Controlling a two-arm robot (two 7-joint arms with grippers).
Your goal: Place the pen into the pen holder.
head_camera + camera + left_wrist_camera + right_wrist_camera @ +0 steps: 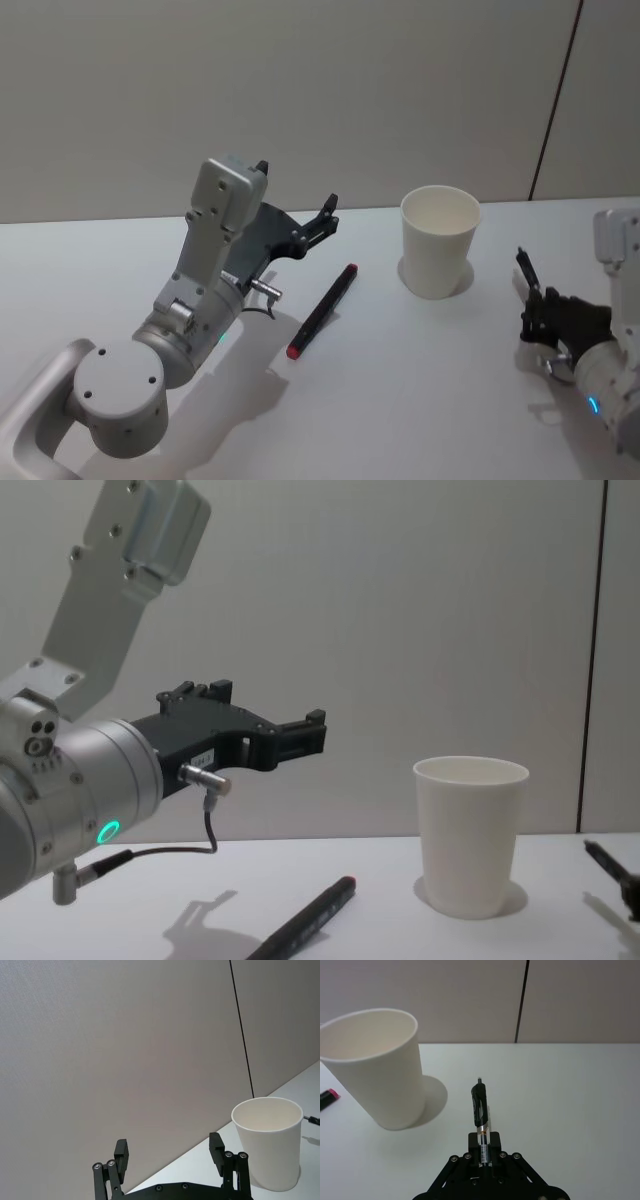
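Pen holder [440, 245] stood upright on the worktop [400, 400], right hand [482, 1142] low at its right pinched a black pen [480, 1107] slanting upward, left hand [170, 1152] raised, spread and empty, red-ended marker [322, 310] lay left of the pen holder.

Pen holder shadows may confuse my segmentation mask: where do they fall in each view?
Head view: the pen holder has a faint, soft shadow hugging its base. Right wrist view: a darker rounded shadow spreads from its base toward the pen in the right gripper. Chest view: a thin pale shadow beside its base.
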